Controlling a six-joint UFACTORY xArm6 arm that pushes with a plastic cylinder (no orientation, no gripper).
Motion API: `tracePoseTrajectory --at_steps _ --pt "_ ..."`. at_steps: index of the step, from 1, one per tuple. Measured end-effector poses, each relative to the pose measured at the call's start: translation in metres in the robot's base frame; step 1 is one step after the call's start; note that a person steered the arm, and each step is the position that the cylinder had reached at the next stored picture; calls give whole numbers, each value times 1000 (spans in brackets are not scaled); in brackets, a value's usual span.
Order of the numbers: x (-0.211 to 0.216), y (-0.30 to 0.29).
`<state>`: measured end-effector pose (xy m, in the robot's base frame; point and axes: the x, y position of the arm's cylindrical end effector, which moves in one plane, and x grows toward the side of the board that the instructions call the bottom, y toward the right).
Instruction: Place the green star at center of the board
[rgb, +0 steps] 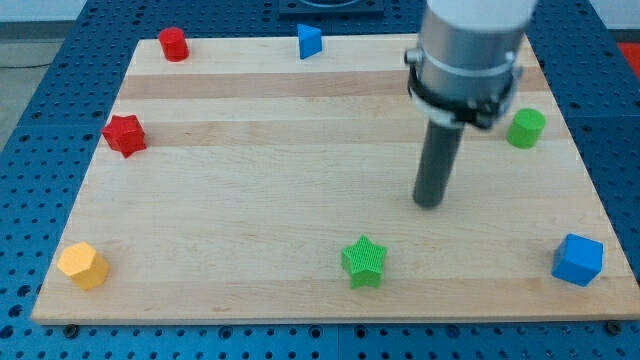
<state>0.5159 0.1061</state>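
Green star (364, 261) near front edge, slightly right of middle. My tip (429, 203) just behind and right of it, apart, touching nothing. Risk: pushing from behind sends star off the board (250, 180).

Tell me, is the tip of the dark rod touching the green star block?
No, my tip stands apart from the green star, above and right of it.

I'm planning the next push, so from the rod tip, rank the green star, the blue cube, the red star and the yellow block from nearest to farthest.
From my tip:
1. Green star, just below the tip, toward the view's left.
2. Blue cube, at the view's bottom right.
3. Red star, far off at the view's left edge.
4. Yellow block, in the view's bottom left corner.
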Motion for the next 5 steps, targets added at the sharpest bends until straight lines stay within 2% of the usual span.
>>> tracePoseTrajectory --at_steps 1,2,3,5 --pt "43 -7" --pt "99 -42" --pt "97 -62" --pt "49 -76"
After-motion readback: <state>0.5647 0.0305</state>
